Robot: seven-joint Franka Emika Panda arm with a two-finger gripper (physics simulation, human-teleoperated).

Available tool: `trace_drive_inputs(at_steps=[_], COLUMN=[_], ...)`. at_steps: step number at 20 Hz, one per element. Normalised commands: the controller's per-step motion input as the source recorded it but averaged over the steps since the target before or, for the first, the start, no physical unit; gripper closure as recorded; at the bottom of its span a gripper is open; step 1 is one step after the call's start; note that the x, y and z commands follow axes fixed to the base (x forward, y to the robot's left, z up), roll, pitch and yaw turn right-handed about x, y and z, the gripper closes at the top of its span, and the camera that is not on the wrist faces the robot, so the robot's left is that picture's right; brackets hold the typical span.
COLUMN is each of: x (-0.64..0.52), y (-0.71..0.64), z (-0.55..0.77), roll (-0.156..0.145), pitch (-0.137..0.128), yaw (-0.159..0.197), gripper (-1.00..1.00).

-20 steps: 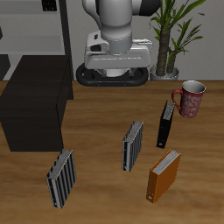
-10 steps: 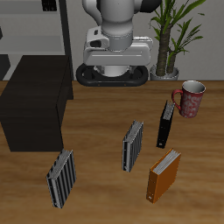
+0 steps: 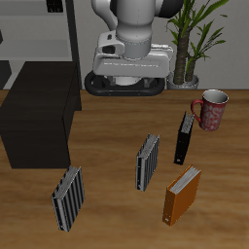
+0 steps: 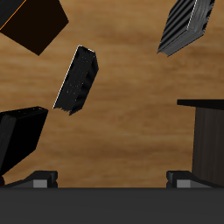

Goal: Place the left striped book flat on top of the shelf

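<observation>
- Arm slightly turned since the earlier frame.
- Gripper: jaws apart, body cut off by the frame edge.
- Left striped book unmoved, upright, at 5 o'clock from shelf.

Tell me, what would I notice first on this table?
Probably the four books standing on the wooden table: two striped books, one mid-table and one near the front edge, plus an orange book and a black book. Then the red mug beside the potted plant, and the big black shelf.

2 grey-and-black striped books; orange book; black shelf; red mug.
</observation>
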Motion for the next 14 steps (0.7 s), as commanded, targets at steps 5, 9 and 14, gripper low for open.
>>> trace_drive_inputs(at_steps=[5, 9, 14], x=[0.36, 0.32, 0.16], y=[0.0, 0.0, 0.07], z=[-0.01, -0.09, -0.12], roll=[-0.036, -0.024, -0.001], pitch=[-0.033, 0.0, -0.002], yaw=[-0.013, -0.03, -0.024], gripper=[-1.0, -1.0, -1.0])
